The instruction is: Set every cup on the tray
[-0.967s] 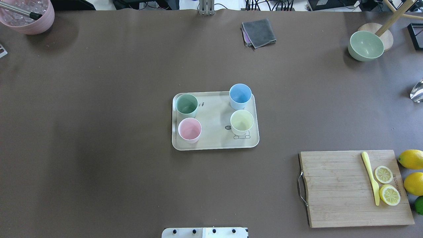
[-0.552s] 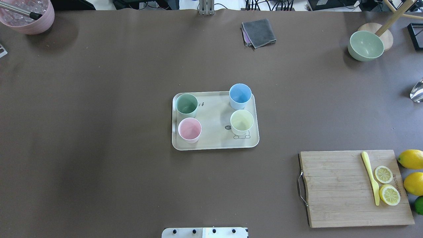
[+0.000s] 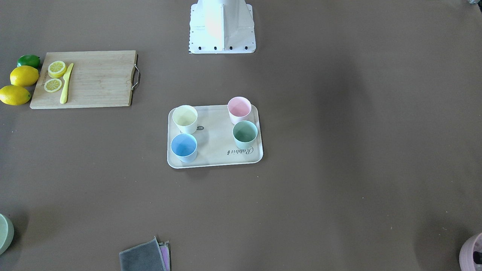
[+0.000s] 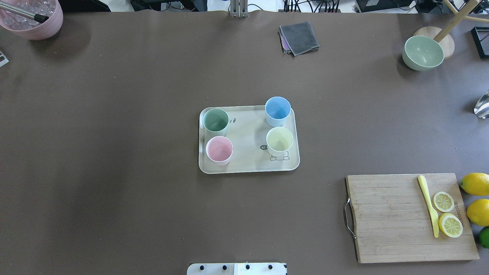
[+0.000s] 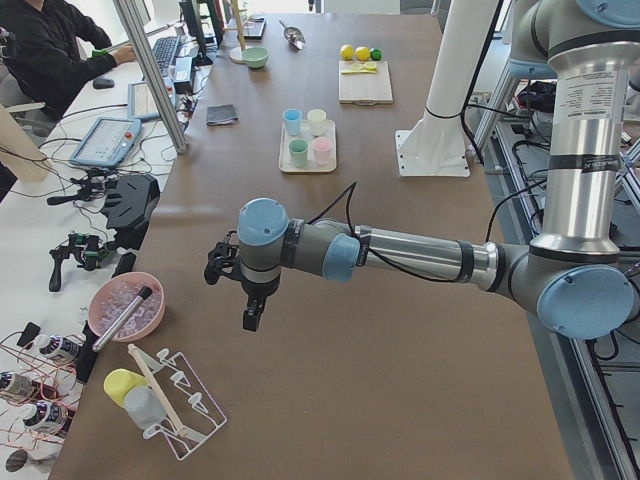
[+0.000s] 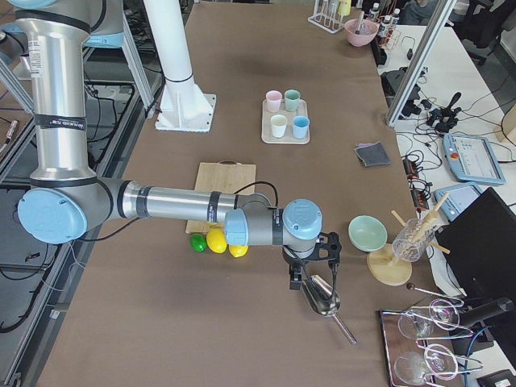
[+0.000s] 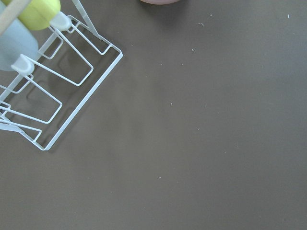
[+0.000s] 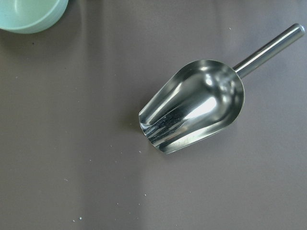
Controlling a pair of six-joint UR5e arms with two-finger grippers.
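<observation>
the tray lay flat on the middle of the table, between the two pincers and well apart from each. all four cups stood upright on it, none touching another. the mint green cup and the pink cup stood on the side toward the left pincer. the light blue cup and the pale yellow cup stood on the side toward the right pincer. the blue one sat close against a corner of the rim, and the yellow one covered part of the dog drawing.

the left pincer hung above bare table at its own end, pointing down. a white wire rack lay just beside the spot under it, and a pink pot stood near. its jaws were spread wide open.

the right pincer hung at the other end, directly over a steel scoop that lay on the table. a pale green bowl stood near it. its jaws were wide open too.

between the right pincer and the tray lay a wooden cutting board with two lemon slices and a yellow knife on it. whole lemons lay just beside the board, on the side nearer that pincer. a folded grey cloth lay at the table's far edge, well apart from both pincers.
</observation>
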